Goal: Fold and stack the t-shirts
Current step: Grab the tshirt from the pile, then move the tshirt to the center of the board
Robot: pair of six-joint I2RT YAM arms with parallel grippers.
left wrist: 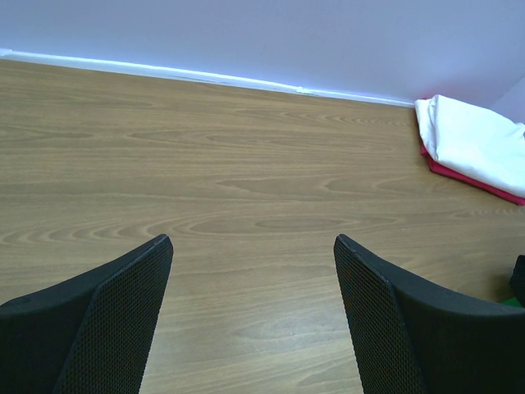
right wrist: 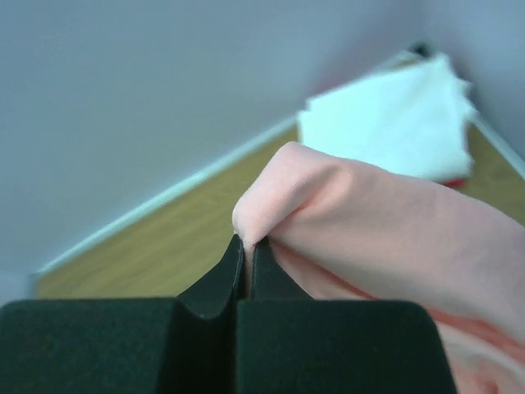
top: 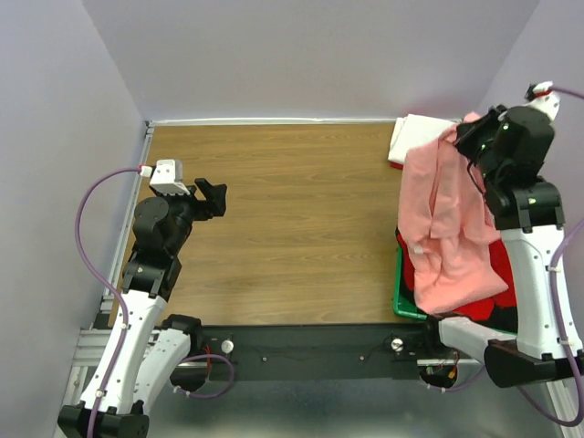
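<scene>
Jaws clamped on the soft salmon-pink cloth t-shirt (top: 447, 228), the right gripper (right wrist: 248, 246) lifts it by one edge, while the left gripper (left wrist: 253, 242) hovers with jaws wide.

The salmon-pink t-shirt (top: 447, 228) is pinched at one edge between the closed fingers of the right gripper (right wrist: 246, 250); from there it hangs down unfolded and wrinkled, one sleeve loose; its lower part lies over a bright red t-shirt (top: 502, 274) at the right side of the table (top: 292, 228), which shows only beside the pink one; the white t-shirt (top: 415, 137) lies folded flat in the far right corner; under it is a folded red cloth (left wrist: 467, 174), only its thin edge visible.
</scene>
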